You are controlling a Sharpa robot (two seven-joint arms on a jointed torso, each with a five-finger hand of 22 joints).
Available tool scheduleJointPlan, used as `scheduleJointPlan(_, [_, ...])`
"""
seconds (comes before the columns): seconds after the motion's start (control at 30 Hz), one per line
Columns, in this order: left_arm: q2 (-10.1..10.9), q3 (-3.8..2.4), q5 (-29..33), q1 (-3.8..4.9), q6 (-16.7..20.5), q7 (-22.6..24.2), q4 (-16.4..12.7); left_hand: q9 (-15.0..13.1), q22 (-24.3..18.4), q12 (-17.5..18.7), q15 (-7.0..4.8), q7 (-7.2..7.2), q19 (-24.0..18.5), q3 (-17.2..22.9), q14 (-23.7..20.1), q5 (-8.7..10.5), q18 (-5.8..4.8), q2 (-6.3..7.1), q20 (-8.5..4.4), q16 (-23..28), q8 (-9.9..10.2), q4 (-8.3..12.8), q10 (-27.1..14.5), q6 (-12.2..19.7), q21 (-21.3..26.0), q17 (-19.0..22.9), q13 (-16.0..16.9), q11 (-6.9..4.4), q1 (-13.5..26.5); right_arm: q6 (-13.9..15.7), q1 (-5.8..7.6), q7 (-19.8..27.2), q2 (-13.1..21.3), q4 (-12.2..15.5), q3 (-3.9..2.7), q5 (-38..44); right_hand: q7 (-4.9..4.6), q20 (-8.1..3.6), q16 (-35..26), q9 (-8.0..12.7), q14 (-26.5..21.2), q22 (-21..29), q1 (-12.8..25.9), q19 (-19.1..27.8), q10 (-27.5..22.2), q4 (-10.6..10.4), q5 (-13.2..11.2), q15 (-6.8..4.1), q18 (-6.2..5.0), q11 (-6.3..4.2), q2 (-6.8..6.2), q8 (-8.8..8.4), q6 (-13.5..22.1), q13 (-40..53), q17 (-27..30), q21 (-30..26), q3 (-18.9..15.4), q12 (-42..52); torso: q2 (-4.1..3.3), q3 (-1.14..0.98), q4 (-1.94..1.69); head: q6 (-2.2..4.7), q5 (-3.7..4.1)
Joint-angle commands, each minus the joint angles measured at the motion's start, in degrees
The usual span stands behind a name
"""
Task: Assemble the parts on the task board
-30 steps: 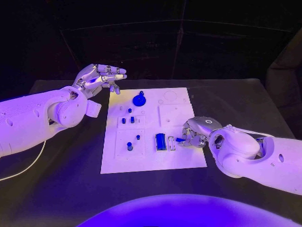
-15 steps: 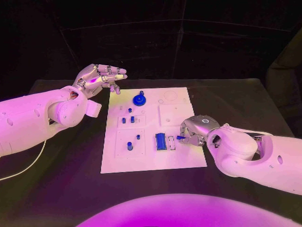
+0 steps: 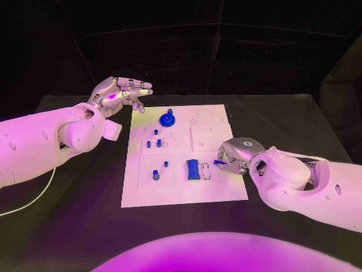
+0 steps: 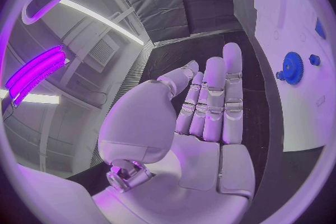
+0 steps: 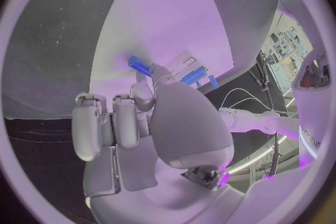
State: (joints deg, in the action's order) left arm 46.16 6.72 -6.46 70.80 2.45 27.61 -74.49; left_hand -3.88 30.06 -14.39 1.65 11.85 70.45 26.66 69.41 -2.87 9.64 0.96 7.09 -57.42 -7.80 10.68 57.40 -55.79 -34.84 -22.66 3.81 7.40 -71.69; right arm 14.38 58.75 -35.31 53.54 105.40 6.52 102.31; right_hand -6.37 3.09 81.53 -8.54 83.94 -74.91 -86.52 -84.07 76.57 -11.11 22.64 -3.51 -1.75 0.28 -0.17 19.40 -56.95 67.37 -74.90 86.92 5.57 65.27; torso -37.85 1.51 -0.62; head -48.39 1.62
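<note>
The white task board (image 3: 181, 190) lies in the middle of the black table. A blue gear (image 3: 167, 119) stands at its far end, a blue block (image 3: 193, 169) near its middle, and small blue pegs (image 3: 152, 143) sit in its left half. My right hand (image 3: 234, 155) hovers at the board's right edge beside the block and pinches a small blue peg (image 3: 218, 163) between thumb and finger. The right wrist view shows that peg (image 5: 139, 64) sticking out past the fingertips (image 5: 150, 75) over the board (image 5: 168, 17). My left hand (image 3: 118, 93) is raised off the board's far left corner, fingers close together, holding nothing; its wrist view shows the bare palm (image 4: 203, 123) and the gear (image 4: 291, 68).
Black table (image 3: 75, 221) surrounds the board, with bare room on all sides. A white cable (image 3: 21, 204) trails on the table at the left, under my left arm. Dark curtains close off the back.
My right hand, with the small blue peg, has shifted slightly toward the far side of the board. The left hand has stayed put.
</note>
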Motion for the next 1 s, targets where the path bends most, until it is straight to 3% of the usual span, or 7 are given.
scheduleJointPlan(0.03, [-0.06, -0.03, 0.23, 0.07, -0.73, 0.13, -0.05, -0.01, -0.1, -0.24, 0.13, -0.07, -0.35, -0.23, -0.4, -0.13, 0.76, -0.1, -0.06, -0.15, -0.24, 0.24, -0.54, 0.49, 0.26, 0.07, -0.01, 0.08, -0.27, -1.38, -0.45, -1.72, 0.25, -0.29, 0.46, -4.56, 1.59, -0.46, 0.24, 0.31, 3.86, -12.18, 1.75, -3.77, 0.68, -0.76, 0.29, -0.22, 0.8, -0.19, -1.98, -0.95, -2.7, 0.24, -4.53, 0.2, 1.78, -0.12, -0.04, 0.01, 0.02, -0.03, -0.07])
scheduleJointPlan(0.23, [-0.06, -0.02, 0.23, 0.07, -0.76, 0.07, -0.05, -0.01, -0.1, -0.24, 0.13, -0.07, -0.35, -0.23, -0.4, -0.13, 0.76, -0.1, -0.06, -0.15, -0.24, 0.24, -0.54, 0.49, 0.26, 0.07, -0.01, 0.08, -0.27, 2.96, -0.43, -1.02, 0.64, 0.78, 0.44, -5.89, 1.67, -0.46, 0.59, 0.45, 3.99, -12.45, 4.64, -3.98, 1.41, -2.18, -0.67, -0.24, 0.88, -0.22, -4.56, -2.08, -3.74, 1.03, -4.98, 0.46, 4.47, 0.79, 0.02, 0.04, -0.03, -0.02, -0.02])
scheduleJointPlan(0.5, [-0.02, -0.01, 0.23, 0.07, -0.82, 0.08, -0.12, -0.01, -0.1, -0.24, 0.13, -0.07, -0.35, -0.23, -0.4, -0.13, 0.76, -0.1, -0.06, -0.15, -0.24, 0.24, -0.54, 0.49, 0.26, 0.07, -0.01, 0.08, -0.27, 9.61, -0.42, 0.44, 1.03, 2.3, 0.41, -6.79, 1.9, -0.56, 0.83, 0.3, 4.07, -12.66, 5.63, -4.14, 1.82, -2.41, -1.09, -0.36, 0.95, -0.4, -5.65, -2.29, -4.71, 1.47, -5.28, 0.66, 5.79, 1.3, 0.0, 0.08, -0.09, 0.02, -0.17])
scheduleJointPlan(0.73, [0.1, -0.01, 0.23, 0.07, -0.81, 0.07, -0.26, -0.01, -0.1, -0.24, 0.13, -0.07, -0.35, -0.23, -0.4, -0.13, 0.76, -0.1, -0.06, -0.15, -0.24, 0.24, -0.54, 0.49, 0.26, 0.07, -0.01, 0.08, -0.27, 12.47, -0.42, 0.88, 0.97, 3.33, 0.41, -8.86, 2.12, -0.68, 1.07, 0.12, 4.14, -12.9, 6.78, -4.33, 2.21, -2.73, -1.74, -0.5, 1.02, -0.56, -6.45, -2.36, -5.46, 1.78, -5.57, 0.9, 6.36, 1.65, -0.04, 0.07, 0.06, -0.1, -0.29])
scheduleJointPlan(1.0, [0.26, -0.01, 0.23, 0.07, -0.79, 0.01, -0.42, -0.01, -0.1, -0.24, 0.13, -0.07, -0.35, -0.23, -0.4, -0.13, 0.76, -0.1, -0.06, -0.15, -0.24, 0.24, -0.54, 0.49, 0.26, 0.07, -0.01, 0.08, -0.27, 12.55, -0.42, 0.18, 0.54, 3.35, 0.41, -12.45, 2.68, -0.94, 1.73, -0.5, 4.33, -13.54, 11.04, -4.81, 3.33, -4.65, 2.4, -0.8, 1.23, -0.96, -6.95, -2.16, -7.06, 2.75, -6.37, 1.53, 5.47, 2.75, -0.04, 0.07, -0.03, -0.17, -0.29])
